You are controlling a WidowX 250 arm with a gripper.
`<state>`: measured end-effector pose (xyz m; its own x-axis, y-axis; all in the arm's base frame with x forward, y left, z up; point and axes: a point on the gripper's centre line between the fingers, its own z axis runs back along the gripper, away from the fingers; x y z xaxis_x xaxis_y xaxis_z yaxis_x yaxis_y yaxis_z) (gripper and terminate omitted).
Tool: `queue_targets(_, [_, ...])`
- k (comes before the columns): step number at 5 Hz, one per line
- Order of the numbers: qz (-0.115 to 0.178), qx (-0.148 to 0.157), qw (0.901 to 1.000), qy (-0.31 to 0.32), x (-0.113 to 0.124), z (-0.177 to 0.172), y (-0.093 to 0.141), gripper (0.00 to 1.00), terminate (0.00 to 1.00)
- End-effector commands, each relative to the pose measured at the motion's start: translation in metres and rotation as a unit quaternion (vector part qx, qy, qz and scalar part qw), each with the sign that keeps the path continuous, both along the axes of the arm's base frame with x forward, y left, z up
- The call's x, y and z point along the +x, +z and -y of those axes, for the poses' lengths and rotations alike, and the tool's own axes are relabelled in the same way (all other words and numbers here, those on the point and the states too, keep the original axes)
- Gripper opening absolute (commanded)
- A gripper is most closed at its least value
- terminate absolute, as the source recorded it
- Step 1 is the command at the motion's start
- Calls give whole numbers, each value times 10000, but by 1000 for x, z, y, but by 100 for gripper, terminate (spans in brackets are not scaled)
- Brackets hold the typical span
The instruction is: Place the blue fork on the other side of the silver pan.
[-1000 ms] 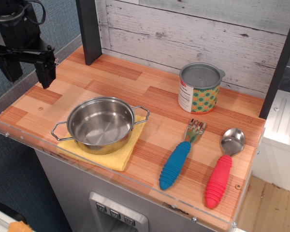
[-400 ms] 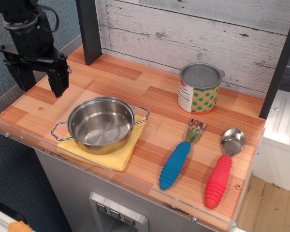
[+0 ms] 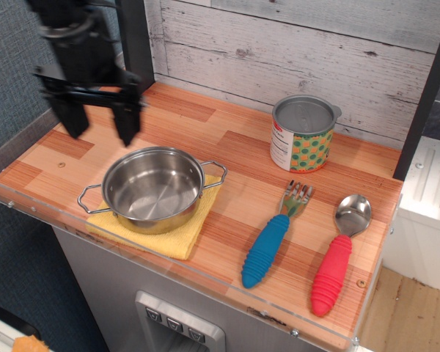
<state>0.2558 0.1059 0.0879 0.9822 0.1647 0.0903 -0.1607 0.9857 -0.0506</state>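
my gripper hangs over the back left part of the wooden counter, just behind the silver pan and a little to its left. its two dark fingers point down and stand wide apart, with nothing between them. the picture of it is somewhat blurred, but the tips float clear above the wood.

the pan sits upright on a folded yellow cloth near the front left edge, empty, its two thin wire handles sticking out to either side.

the blue fork lies flat on the counter to the right of the pan, well apart from it and from my gripper. its thick ribbed handle points toward the front edge and its short metal prongs point toward the back wall. just beside it, further right, lies a red-handled spoon, laid the same way. behind the fork stands a patterned tin can with a grey lid, close to the whitewashed plank wall
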Motion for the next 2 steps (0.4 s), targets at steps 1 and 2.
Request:
queue_targets(1, [324,122,9982,-488,6,55,20,100,0])
queue_targets(2, [251,198,9973,-654,7,75,14,100,0])
